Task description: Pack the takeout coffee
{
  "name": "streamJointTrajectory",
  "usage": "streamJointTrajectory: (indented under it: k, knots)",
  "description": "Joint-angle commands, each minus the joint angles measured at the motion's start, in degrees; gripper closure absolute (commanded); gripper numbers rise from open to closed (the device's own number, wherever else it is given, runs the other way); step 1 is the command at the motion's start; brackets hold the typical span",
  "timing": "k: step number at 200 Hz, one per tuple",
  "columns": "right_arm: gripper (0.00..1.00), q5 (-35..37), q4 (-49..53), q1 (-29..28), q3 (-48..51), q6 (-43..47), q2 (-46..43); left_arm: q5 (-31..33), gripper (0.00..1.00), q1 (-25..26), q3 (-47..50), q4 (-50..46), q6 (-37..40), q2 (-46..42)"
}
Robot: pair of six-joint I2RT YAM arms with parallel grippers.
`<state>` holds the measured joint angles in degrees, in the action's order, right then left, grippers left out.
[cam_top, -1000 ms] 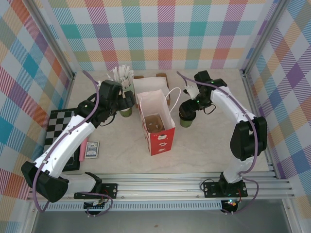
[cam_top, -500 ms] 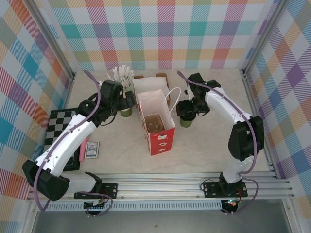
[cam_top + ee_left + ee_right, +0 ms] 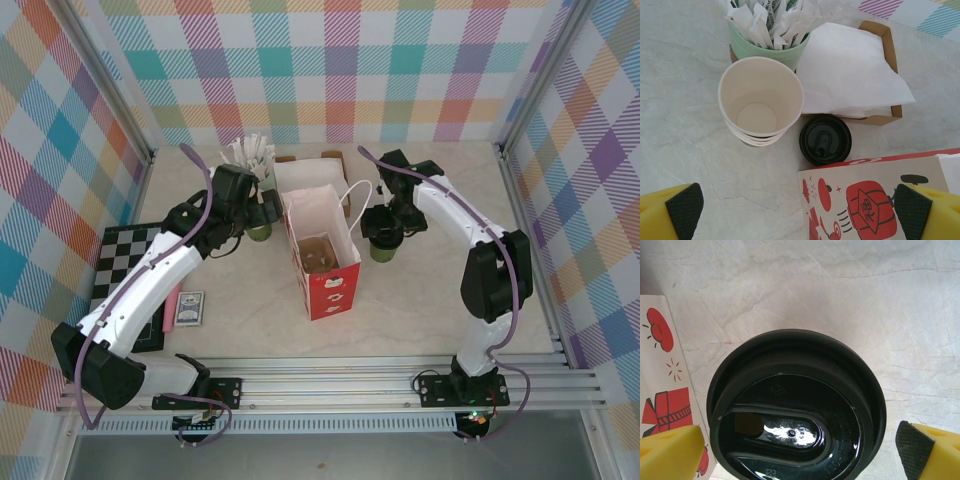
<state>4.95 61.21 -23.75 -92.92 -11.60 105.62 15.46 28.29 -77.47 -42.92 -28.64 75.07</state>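
Top view, L to R: checkerboard (image 3: 122,268) at table's 9 o'clock edge, small card pack (image 3: 190,308) just beside it at its 4 o'clock.

The left gripper (image 3: 262,207) hangs at 10 o'clock of the paper bag, over the stack of lidless cups (image 3: 761,102). Its fingers (image 3: 685,210) are spread wide w/ nothing between them, pads sitting at the bottom corners of the wrist view. At 12 o'clock of the stack and touching it is a mint cup of wrapped straws (image 3: 771,30). At the stack's 3 o'clock there's a cardboard tray w/ white napkin (image 3: 850,70). A loose-looking black lid (image 3: 825,139) lies at the stack's 4 o'clock, against the tray's near wall; can't tell if a cup is under it.

The red-and-white paper bag (image 3: 320,255) stands upright and open at table center, w/ a brown item inside, unclear what.

The takeout coffee (image 3: 381,250) is on the table at the bag's 3 o'clock, near it but apart, upright, green wall, black lid (image 3: 797,412) on. The right gripper (image 3: 385,228) is directly above it, w/ fingers (image 3: 927,450) spread wide at 9 and 3 o'clock of the lid. Gap shows on the 3 o'clock side; contact on the 9 o'clock side can't be told. No grip.
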Motion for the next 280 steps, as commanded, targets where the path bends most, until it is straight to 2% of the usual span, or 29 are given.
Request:
streamJointTrajectory:
  k: [1,175,280]
  knots:
    - [0.0,0.03,1.38,-0.43,-1.65,-1.4,1.16,-0.47,0.0,-0.89,-0.14,0.55,0.98,0.37]
    - [0.0,-2.55,0.51,-0.63,-1.31,-3.15,2.69,-1.06,0.0,-0.89,0.2,0.03,1.19,1.05]
    - [0.0,4.96,5.83,-2.57,-4.09,-3.78,6.69,-0.92,0.0,-0.91,0.07,-0.16,1.22,1.97]
